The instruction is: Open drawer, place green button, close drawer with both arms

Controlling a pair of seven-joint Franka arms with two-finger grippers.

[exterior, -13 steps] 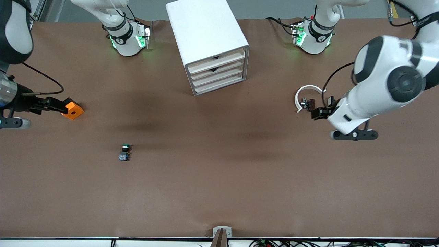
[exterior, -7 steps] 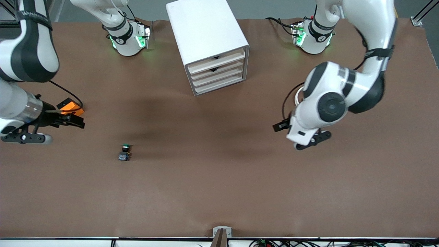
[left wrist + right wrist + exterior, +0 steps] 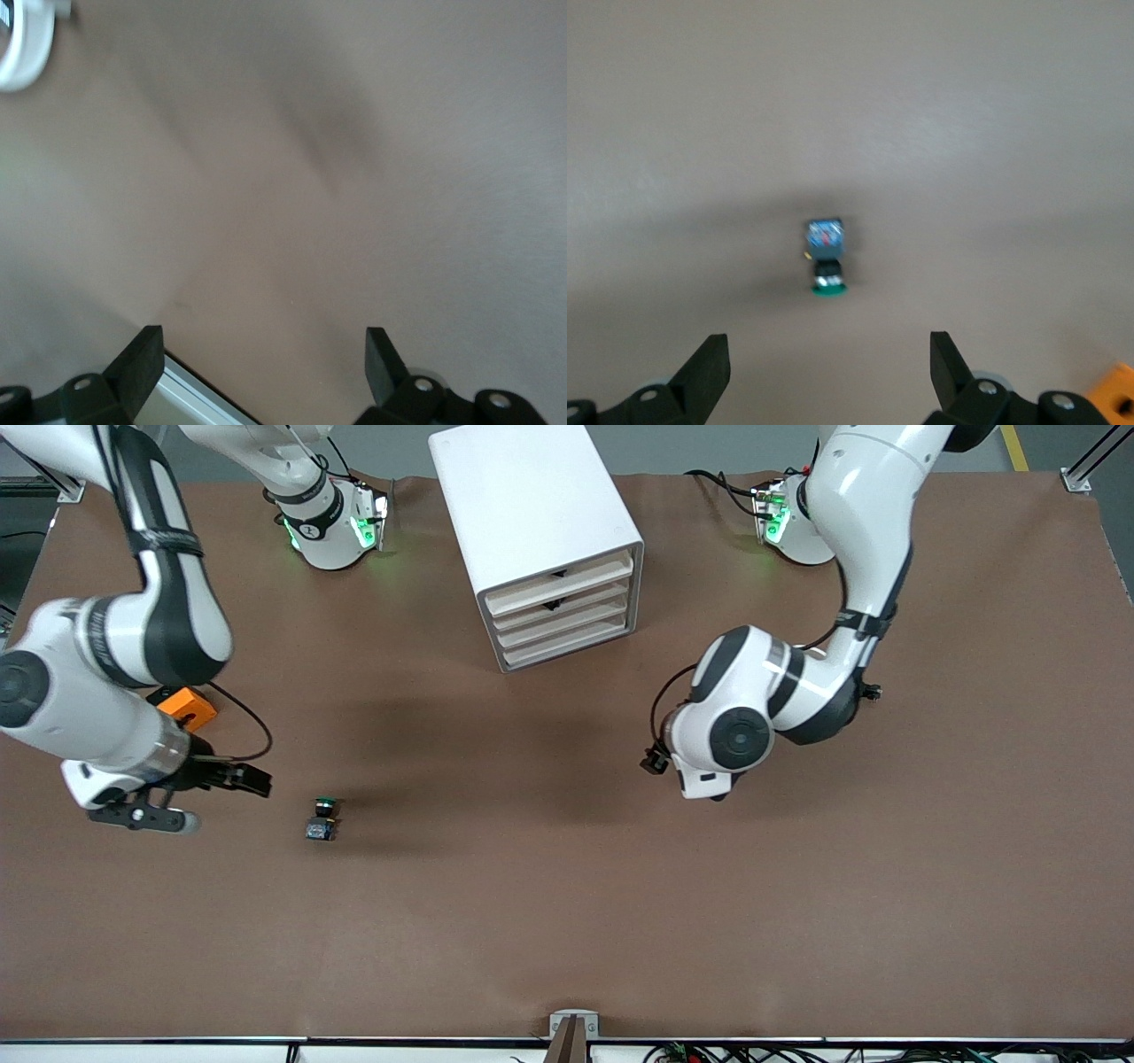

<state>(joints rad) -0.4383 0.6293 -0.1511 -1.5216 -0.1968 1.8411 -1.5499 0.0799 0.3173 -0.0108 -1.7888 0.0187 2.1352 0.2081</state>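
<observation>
— Green-capped button [image 3: 322,818] lying unmoved on the brown tabletop [image 3: 567,921], nearer the front camera than the cabinet [image 3: 540,540] and toward the right arm's end. Centred now in the right wrist view [image 3: 825,257], between two spread fingers.

— Meaning what for the right end effector [image 3: 239,778]?

— Swung in from beside the orange cube [image 3: 184,707], now still well above the button, released and holding nothing. Looks like the approach to a pick, not yet a grasp.

— And the drawer [image 3: 560,584]?

— Shut, flush with its three fellows in the cabinet front. Untouched so far.

— Left end effector [image 3: 657,760]?

— Carried away from the white arc [image 3: 22,44], now over bare tabletop between the cabinet and the front camera; fingers [image 3: 142,363] wide apart, empty. Probably turning toward the drawer front.

— So, progress?

— Barely begun: opening first, most likely, before any placing. Small notch to hook, tiny button to pinch, so careful alignment needed on both.
</observation>
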